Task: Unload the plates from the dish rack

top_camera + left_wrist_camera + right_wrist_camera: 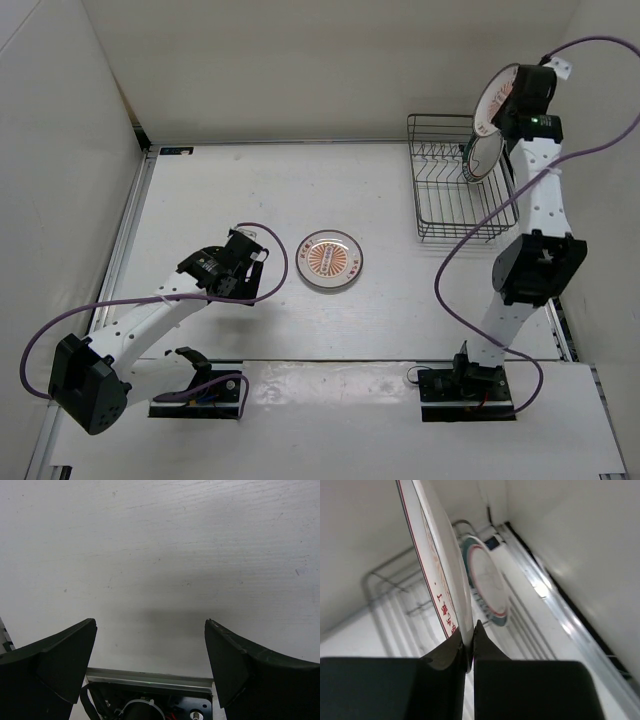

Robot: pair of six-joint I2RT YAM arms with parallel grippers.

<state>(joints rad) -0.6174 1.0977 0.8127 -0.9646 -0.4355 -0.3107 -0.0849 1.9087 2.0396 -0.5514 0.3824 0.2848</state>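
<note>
One red-rimmed plate (435,580) pinched edgewise in right gripper (470,641), to clear dish rack (445,190) below; left gripper (150,625) spread, empty.

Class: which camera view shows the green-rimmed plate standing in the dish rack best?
The right wrist view: the green-rimmed plate fills more of the picture, its face and rim showing, though the held plate covers one edge. The top view shows it small, beside the right arm. The left wrist view misses it entirely.
</note>
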